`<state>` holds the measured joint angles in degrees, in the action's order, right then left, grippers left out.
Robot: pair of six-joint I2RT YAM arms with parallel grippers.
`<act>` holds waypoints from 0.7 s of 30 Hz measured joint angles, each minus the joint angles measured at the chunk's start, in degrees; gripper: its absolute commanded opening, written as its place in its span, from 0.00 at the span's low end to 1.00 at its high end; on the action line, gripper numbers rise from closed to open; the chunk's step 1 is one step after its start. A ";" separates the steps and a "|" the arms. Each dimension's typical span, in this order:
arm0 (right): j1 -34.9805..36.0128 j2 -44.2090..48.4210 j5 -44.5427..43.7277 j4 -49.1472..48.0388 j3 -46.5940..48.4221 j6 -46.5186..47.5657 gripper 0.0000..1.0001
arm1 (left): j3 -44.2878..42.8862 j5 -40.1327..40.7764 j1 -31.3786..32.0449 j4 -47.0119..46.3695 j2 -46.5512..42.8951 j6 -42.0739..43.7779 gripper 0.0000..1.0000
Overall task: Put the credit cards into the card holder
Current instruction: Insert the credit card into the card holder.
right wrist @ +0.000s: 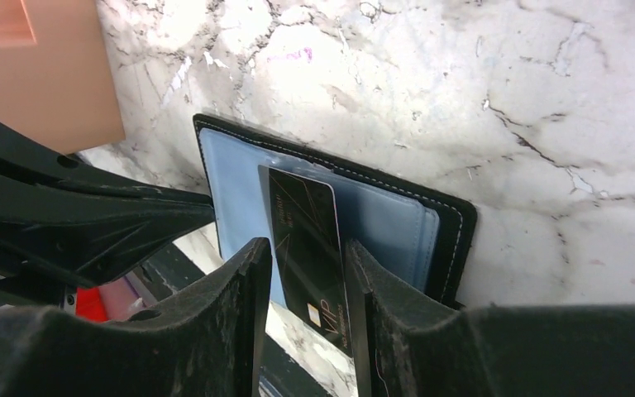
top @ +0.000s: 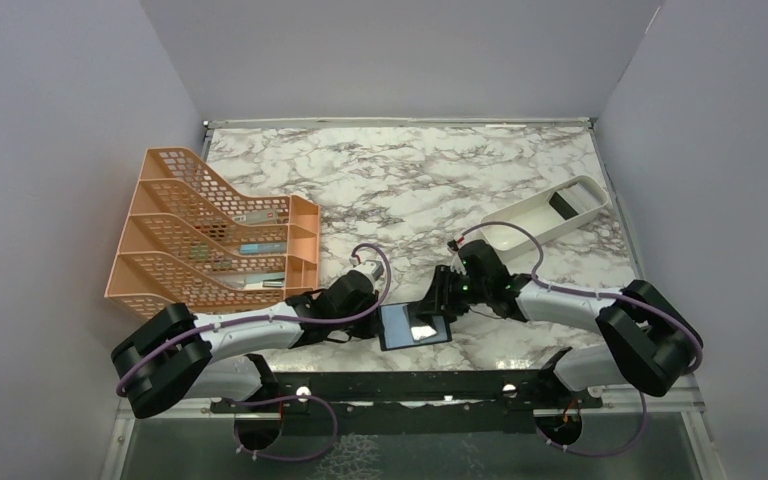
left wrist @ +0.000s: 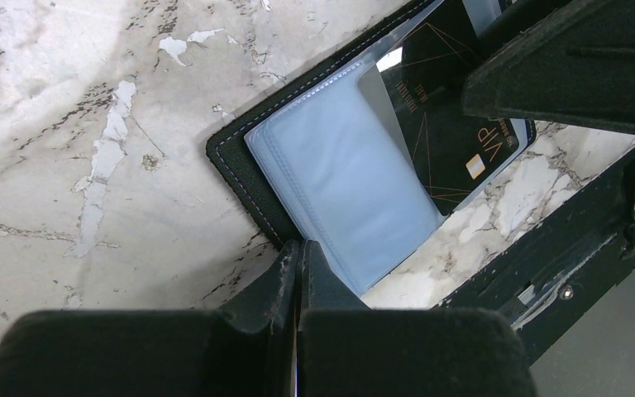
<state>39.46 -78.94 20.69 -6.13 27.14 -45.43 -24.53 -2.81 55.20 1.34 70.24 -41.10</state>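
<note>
Black leather-look wallet (top: 415, 327): lay opened flat on the marble table (top: 410, 180), near the front edge, between the two arms, blue-grey lining (left wrist: 339, 182) upward.

Black card (right wrist: 298, 207): gold line pattern, chip and "VIP" lettering showing. Its far end was tucked under a clear sleeve of the wallet, and its near end lay about level with the wallet's near edge.

Left pincer (left wrist: 298, 273): fingers pressed together at the wallet's left edge and touching it. I could not tell whether any of the cover was caught between them.

Right pincer (right wrist: 307, 246): fingers parted, one on each side of the card's near end. I could not tell whether they touched it.

Orange mesh rack (top: 210, 235): stood at the table's left, well apart from the wallet.

White oblong tray (top: 520, 222): lay at the right rear, with a dark flat piece (top: 563, 205) in its far end, too small to name.
</note>
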 measured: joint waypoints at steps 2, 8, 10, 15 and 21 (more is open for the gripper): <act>0.00 0.35 -0.42 1.53 0.44 0.59 0.43 | 0.00 -0.04 -0.02 0.00 0.00 0.02 0.00; 0.22 0.52 -0.55 3.28 0.87 1.42 0.28 | -0.13 -0.39 -0.02 0.02 0.00 0.26 0.00; 0.39 0.52 -0.57 3.50 0.87 1.44 0.23 | -0.13 -0.42 -0.02 0.07 0.00 0.31 0.00; 1.27 -0.35 -0.52 3.02 0.81 1.31 0.18 | -0.13 -0.42 -0.02 0.07 0.00 0.39 0.00; 3.10 -1.44 -0.76 1.42 0.81 -0.15 0.05 | -0.13 -0.42 -0.02 0.00 0.09 0.35 0.00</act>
<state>42.57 -80.38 19.92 -4.71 27.94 -45.58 -24.67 -3.22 55.18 1.34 70.32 -40.75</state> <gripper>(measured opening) 0.140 0.008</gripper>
